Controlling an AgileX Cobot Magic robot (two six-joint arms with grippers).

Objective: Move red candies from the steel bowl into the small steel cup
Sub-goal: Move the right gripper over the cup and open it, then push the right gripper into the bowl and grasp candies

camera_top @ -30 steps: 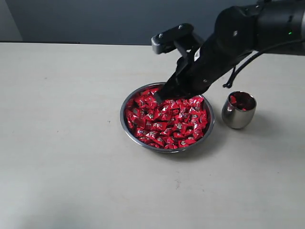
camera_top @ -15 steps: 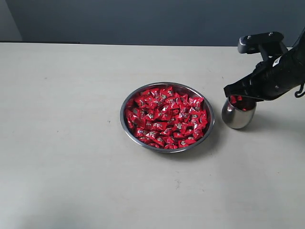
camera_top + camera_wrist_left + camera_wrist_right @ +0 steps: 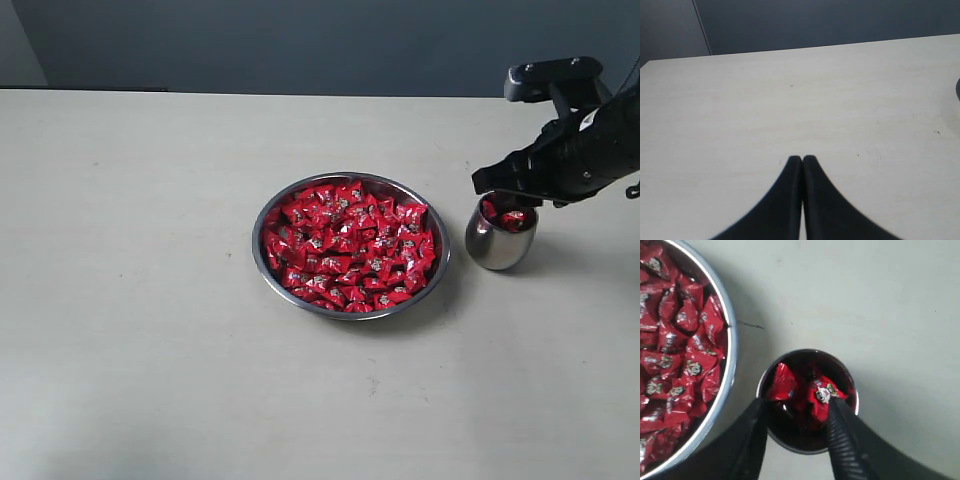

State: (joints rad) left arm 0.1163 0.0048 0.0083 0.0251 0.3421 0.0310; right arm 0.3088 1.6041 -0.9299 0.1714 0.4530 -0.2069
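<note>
The steel bowl [image 3: 256, 243] sits mid-table, filled with red candies [image 3: 350, 245]. To its right stands the small steel cup [image 3: 498, 248], holding a few red candies [image 3: 512, 216]. My right gripper [image 3: 506, 196] hovers just above the cup's mouth. In the right wrist view that gripper [image 3: 799, 405] is open, its fingers straddling the cup [image 3: 807, 351]. Two candies [image 3: 784, 382] show inside the cup, one of them [image 3: 822, 392] close to a fingertip. The bowl's rim [image 3: 731, 340] and its candies [image 3: 685, 355] lie beside the cup. My left gripper [image 3: 802, 159] is shut and empty over bare table.
A pale tabletop [image 3: 130, 300] stretches around the bowl and cup, with a dark wall [image 3: 300, 40] behind its far edge. The left arm is out of the exterior view.
My right gripper left the bowl and swung right to hover over the cup. Since half a second ago it has risen slightly, and a candy now shows in the cup.
</note>
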